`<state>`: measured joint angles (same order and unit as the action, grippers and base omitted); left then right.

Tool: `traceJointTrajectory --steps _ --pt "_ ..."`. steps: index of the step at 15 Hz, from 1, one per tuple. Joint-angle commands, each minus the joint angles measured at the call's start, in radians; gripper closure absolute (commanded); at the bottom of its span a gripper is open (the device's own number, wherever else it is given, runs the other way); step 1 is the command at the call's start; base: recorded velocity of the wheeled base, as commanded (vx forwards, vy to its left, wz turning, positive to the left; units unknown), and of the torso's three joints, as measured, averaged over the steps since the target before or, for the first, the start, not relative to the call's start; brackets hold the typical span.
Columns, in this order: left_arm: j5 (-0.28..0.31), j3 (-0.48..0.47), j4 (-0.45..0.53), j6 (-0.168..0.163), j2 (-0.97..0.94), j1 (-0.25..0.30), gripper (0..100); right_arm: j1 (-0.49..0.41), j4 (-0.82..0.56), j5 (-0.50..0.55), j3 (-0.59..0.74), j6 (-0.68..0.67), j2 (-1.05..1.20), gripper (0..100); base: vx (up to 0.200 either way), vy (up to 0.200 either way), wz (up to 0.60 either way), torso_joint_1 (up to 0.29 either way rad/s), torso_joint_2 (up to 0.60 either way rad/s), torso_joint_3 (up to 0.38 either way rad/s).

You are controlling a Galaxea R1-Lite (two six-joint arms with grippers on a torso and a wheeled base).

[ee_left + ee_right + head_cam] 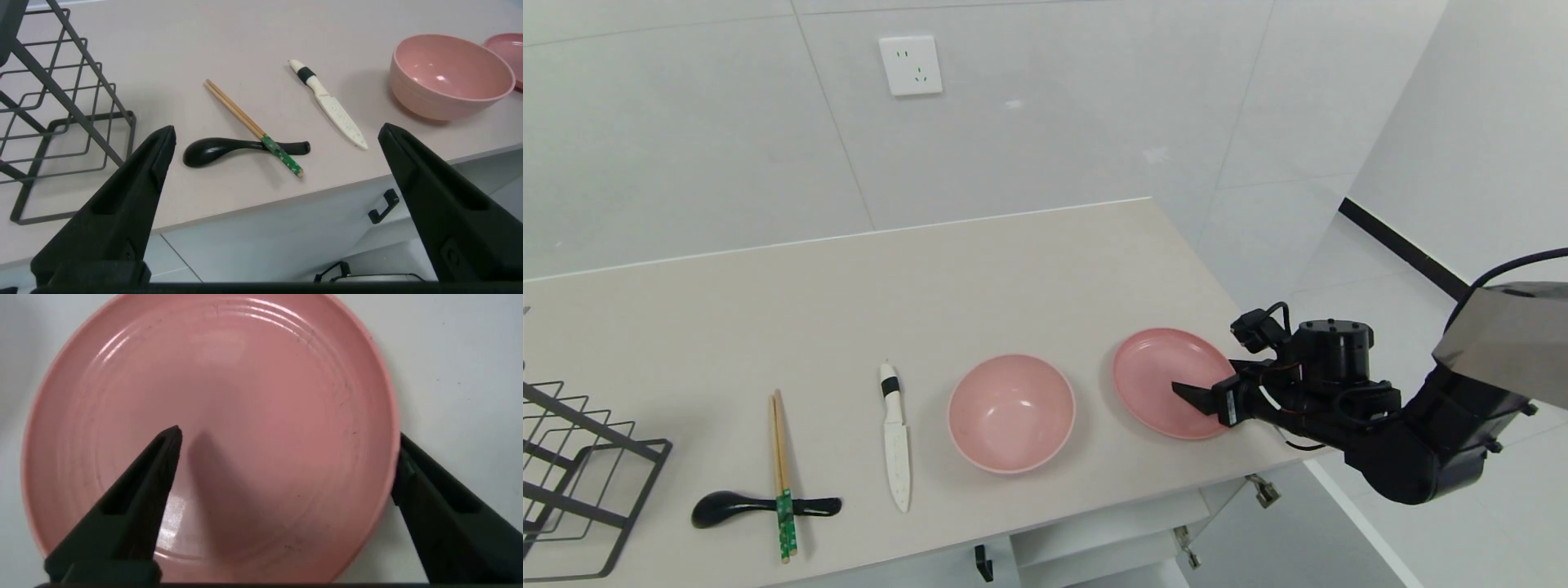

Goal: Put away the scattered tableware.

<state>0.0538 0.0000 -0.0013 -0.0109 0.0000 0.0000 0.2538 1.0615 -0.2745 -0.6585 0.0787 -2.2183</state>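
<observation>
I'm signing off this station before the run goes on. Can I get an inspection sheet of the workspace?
Surface: beige counter, looks clean and dry.
Job's things: pink plate, pink bowl and white knife lie apart in a row; chopsticks lie across the black spoon; wire rack at the robot's left.
Clutter: nothing seen.
Grippers: right gripper open above the plate, holding nothing; left gripper open, off the counter's front edge, facing the spoon.
Cables: black cable on the right arm, off the counter.
Surroundings: tiled wall with a socket; cabinet handle below the counter.
</observation>
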Motion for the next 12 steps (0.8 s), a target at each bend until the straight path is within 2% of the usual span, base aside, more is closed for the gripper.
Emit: traceJointTrajectory --steps 1,3,8,12 --pt "0.000 0.000 0.000 0.000 0.002 0.000 0 0.001 -0.012 0.009 0.017 0.000 -0.021 100 0.000 0.000 0.00 0.000 0.00 0.000" --pt "0.000 0.000 0.000 0.000 0.002 0.000 0 -0.022 -0.014 0.063 0.017 -0.002 -0.047 100 0.000 0.000 0.00 0.000 0.00 0.000" --pt "0.000 0.000 0.000 0.000 0.002 0.000 0 -0.045 -0.006 0.070 0.017 -0.002 -0.052 100 0.000 0.000 0.00 0.000 0.00 0.000" --pt "0.000 0.000 0.000 0.000 0.002 0.000 0 0.015 0.006 0.066 0.022 -0.002 -0.027 100 0.000 0.000 0.00 0.000 0.00 0.000"
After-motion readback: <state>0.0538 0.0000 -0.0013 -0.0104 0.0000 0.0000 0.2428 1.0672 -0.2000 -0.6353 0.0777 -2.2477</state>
